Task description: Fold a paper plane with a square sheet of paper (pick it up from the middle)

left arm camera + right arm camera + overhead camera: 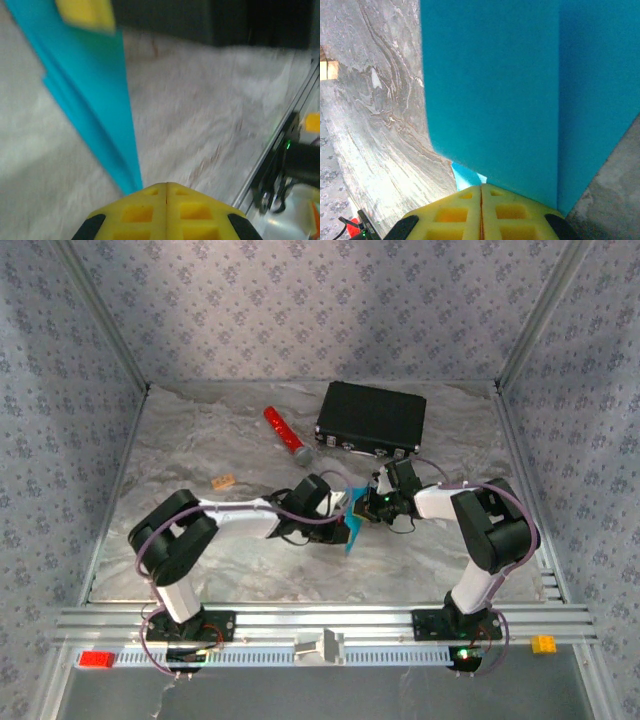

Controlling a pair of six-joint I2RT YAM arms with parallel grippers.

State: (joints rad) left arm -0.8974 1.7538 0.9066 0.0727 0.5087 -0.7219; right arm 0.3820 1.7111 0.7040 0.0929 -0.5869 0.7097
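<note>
Fingers of the right arm [455,215] clamp the folded bright cyan-blue paper sheet [490,85], which rises ahead of them; left fingers [140,215] press together, its narrow end reaching their tips.

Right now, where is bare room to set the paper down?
Bare: the near strip between left arm base and right arm base; the far-left area beside the orange block and red cylinder. Crowded: the centre, where left gripper and right gripper pinch the blue paper, and around the black case.

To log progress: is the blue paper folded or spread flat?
Folded: the paper shows stacked layers narrowing to a point, with a sharp crease.
</note>
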